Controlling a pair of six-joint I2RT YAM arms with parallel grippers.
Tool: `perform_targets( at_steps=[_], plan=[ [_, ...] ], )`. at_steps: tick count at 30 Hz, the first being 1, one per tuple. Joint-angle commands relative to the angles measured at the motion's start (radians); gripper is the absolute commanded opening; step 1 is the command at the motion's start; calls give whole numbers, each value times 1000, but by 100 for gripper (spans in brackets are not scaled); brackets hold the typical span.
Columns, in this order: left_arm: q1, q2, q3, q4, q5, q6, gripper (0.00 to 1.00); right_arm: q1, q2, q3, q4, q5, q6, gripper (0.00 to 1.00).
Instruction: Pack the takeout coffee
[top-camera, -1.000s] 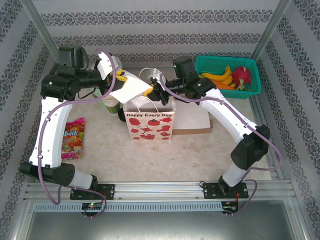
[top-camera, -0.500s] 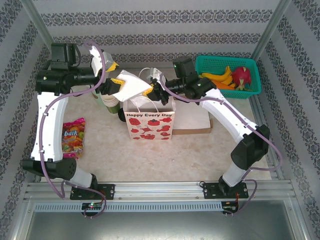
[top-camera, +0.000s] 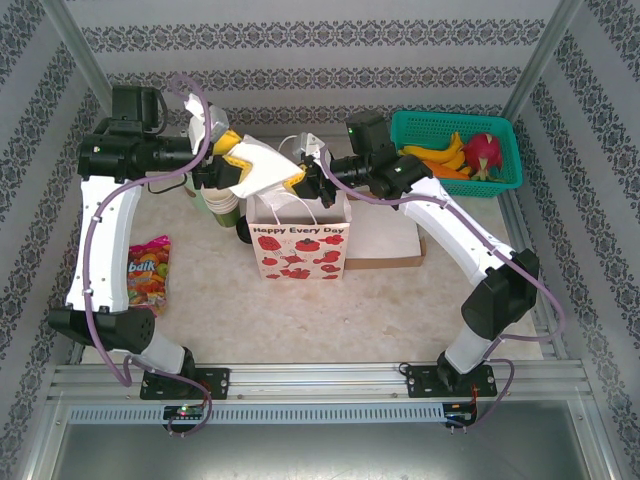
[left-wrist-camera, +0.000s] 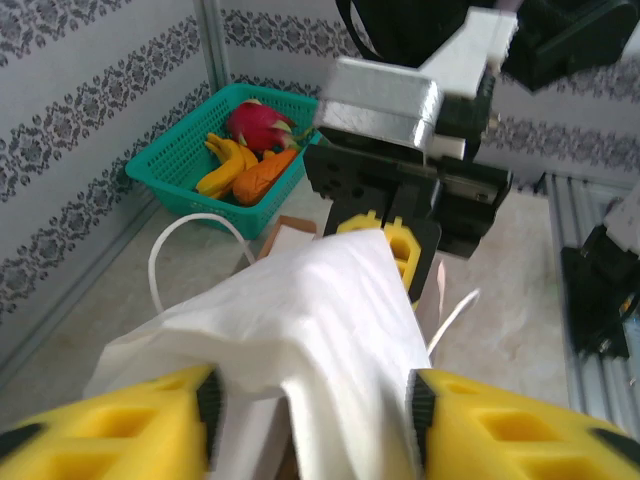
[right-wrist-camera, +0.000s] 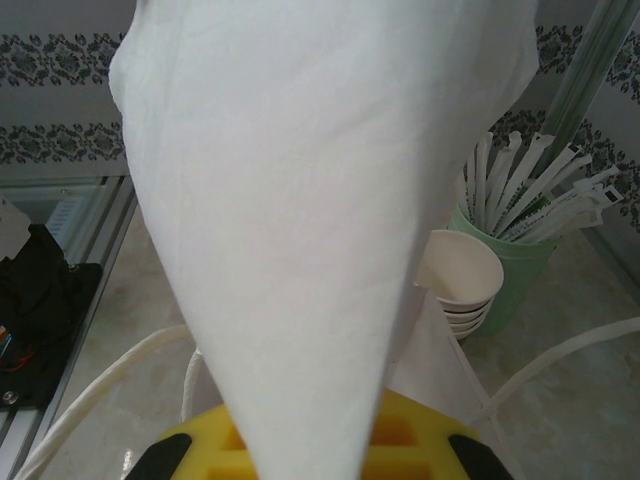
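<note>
Above the bag, the right gripper pinches the napkin while the left gripper, fingers half spread, flanks it, hold unclear; best lower it squarely into the bag's mouth, avoiding the coffee cup just left of the bag.

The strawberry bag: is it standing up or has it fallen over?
Standing up. The strawberry bag sits upright on the table, and its printed words read level.
</note>
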Motion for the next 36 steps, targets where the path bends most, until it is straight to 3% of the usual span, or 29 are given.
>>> perform_targets(
  at_steps=[1,3,6,10,15,22,24,29,36],
  plan=[
    [6,-9,3,-21,31,33,33,14,22,27,15,-43,7,0],
    [6,-27,-13,20,21,5,17,13,27,27,8,-40,7,0],
    [5,-61,-47,102,-28,-91,0,15,30,18,9,-16,28,8],
    [-17,-111,-113,217,-185,-274,0,30,17,2,22,66,78,40],
    [-60,-163,-182,227,-384,-409,0,31,-32,-34,7,219,113,57],
    [-114,-167,-181,122,-579,-486,0,12,-156,-135,71,398,221,77],
    [-136,-170,-184,108,-617,-504,0,12,-195,-178,116,454,268,97],
    [-218,-164,-182,101,-692,-536,0,15,-261,-226,151,619,390,98],
    [-350,-121,-140,49,-964,-636,0,6,-337,-285,143,1021,665,98]
  ],
)
